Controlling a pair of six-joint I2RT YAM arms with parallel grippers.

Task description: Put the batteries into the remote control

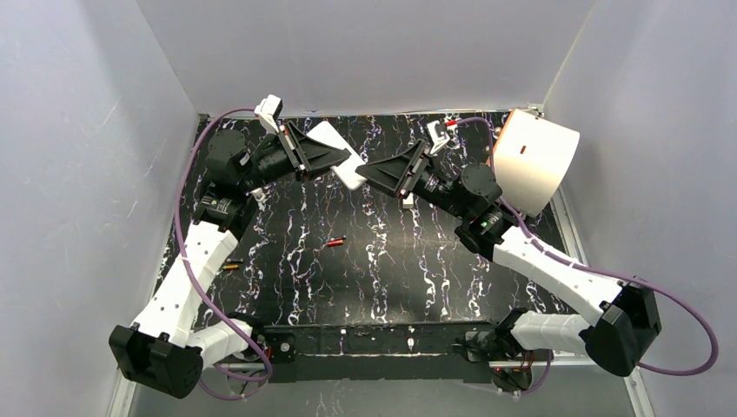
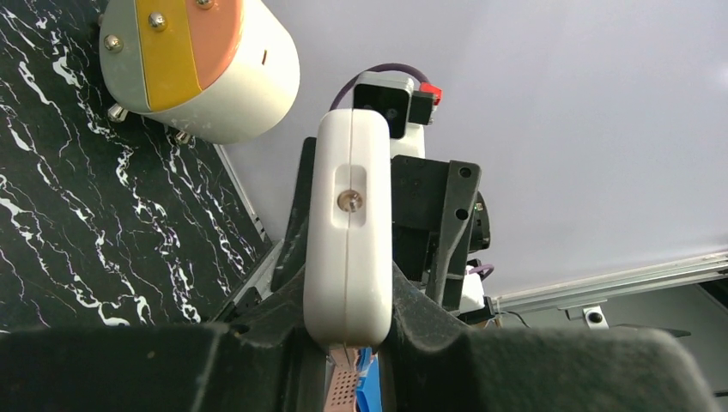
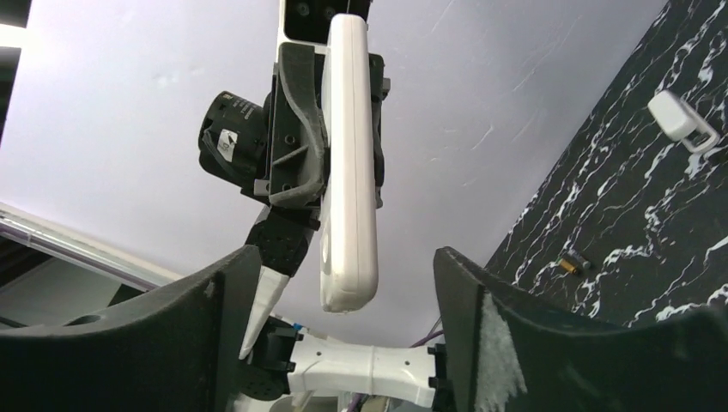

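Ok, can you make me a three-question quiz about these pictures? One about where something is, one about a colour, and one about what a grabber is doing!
1. Where is the remote?
A. lying on the table
B. held by the left gripper
C. inside the big drum

2. What colour is the remote?
A. green
B. blue
C. white

3. How is the right gripper?
A. open
B. shut on a battery
C. shut on the remote

Answers:
1 B: the left wrist view shows it clamped between that gripper's fingers.
2 C: its shell is plain white in every view.
3 A: its jaws stand wide apart, with a gap on each side of the remote.
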